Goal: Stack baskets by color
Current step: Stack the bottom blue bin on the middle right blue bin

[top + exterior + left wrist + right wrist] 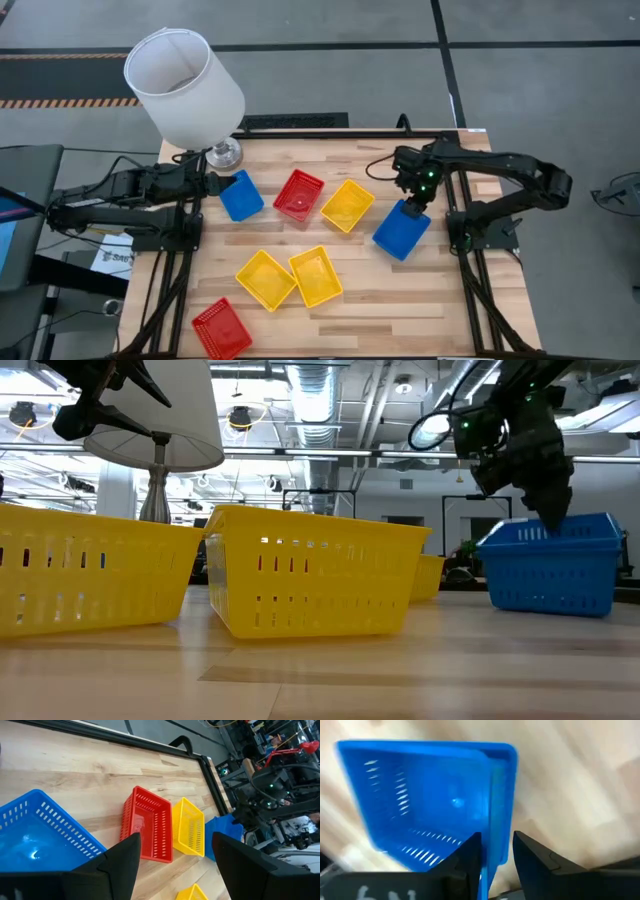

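Right gripper (414,203) sits over the back rim of the blue basket (401,229) near the bench's right edge. In the right wrist view the fingers (467,852) straddle one wall of that basket, slightly apart, wall between them; contact cannot be told. That view shows a doubled rim, so it looks like two blue baskets nested. The basket sits flat on the bench (400,300).

Left gripper (212,184) hovers at the left rear of the bench, just beside a second blue basket (241,195), fingers (122,860) wide apart and holding nothing; that basket lies to the left of them in the left wrist view.

A red basket (299,194) and a yellow basket (347,205) sit mid-bench, close together, between the two blue ones. The yellow one is just beside the right blue basket. Two more yellow baskets (266,279) (315,275) sit touching side by side toward the front. Another red basket (221,329) lies at the front left corner, near the bench edge.

A white lamp (185,85) stands at the back left corner, its base close to the left gripper. Open bench is at front right and along the back centre.
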{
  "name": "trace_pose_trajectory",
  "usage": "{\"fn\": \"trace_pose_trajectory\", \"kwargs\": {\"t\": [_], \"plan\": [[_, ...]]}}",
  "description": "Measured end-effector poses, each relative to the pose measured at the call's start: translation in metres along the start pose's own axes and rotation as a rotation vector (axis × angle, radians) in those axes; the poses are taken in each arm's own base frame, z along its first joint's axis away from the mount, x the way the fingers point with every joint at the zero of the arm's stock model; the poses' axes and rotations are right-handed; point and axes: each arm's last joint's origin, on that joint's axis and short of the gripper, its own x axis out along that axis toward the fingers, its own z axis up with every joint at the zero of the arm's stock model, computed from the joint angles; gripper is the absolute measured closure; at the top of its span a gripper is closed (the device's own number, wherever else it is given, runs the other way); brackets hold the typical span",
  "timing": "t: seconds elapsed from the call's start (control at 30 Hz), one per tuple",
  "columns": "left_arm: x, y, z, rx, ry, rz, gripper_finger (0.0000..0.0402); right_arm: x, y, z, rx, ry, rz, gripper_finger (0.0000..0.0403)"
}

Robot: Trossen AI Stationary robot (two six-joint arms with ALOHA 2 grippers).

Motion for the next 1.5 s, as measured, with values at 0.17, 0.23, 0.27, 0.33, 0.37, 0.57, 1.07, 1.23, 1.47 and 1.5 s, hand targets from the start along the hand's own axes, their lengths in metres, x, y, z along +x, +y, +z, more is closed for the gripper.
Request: {"fn": "trace_pose_trajectory", "kwargs": {"t": [0.17, 0.23, 0.27, 0.33, 0.37, 0.57, 1.07, 1.23, 1.47, 1.5], "plan": [[0.000, 0.000, 0.000, 0.001, 0.000, 0.000, 0.0168, 0.002, 0.000, 0.003, -0.018, 0.003, -0.002, 0.0278], [0.000, 0.000, 0.000, 0.001, -0.001, 0.000, 0.0168, 0.002, 0.001, 0.002, -0.025, 0.001, 0.025, 0.0283], [0.000, 0.000, 0.000, 0.001, -0.001, 0.001, 0.0168, 0.000, 0.001, 0.001, -0.028, -0.005, 0.034, 0.0284], [0.000, 0.000, 0.000, 0.001, -0.002, 0.000, 0.0168, -0.002, 0.001, 0.000, -0.024, -0.017, 0.037, 0.0285], [0.000, 0.000, 0.000, 0.001, -0.001, 0.001, 0.0168, -0.002, 0.001, 0.000, -0.019, -0.018, 0.037, 0.0284], [0.000, 0.000, 0.000, 0.017, -0.002, 0.001, 0.0168, 0.002, 0.001, 0.003, 0.000, 0.002, 0.031, 0.0263], [0.000, 0.000, 0.000, 0.025, -0.003, 0.002, 0.0168, 0.005, -0.001, 0.016, -0.012, -0.074, -0.012, 0.0212], [0.000, 0.000, 0.000, 0.025, -0.003, 0.002, 0.0168, -0.016, 0.001, 0.013, 0.002, -0.157, 0.004, 0.0218], [0.000, 0.000, 0.000, 0.025, -0.003, 0.002, 0.0168, -0.049, 0.009, -0.006, 0.095, -0.240, 0.035, 0.0220], [0.000, 0.000, 0.000, 0.025, -0.003, 0.002, 0.0168, -0.050, 0.010, -0.011, 0.121, -0.222, 0.034, 0.0220]]}}
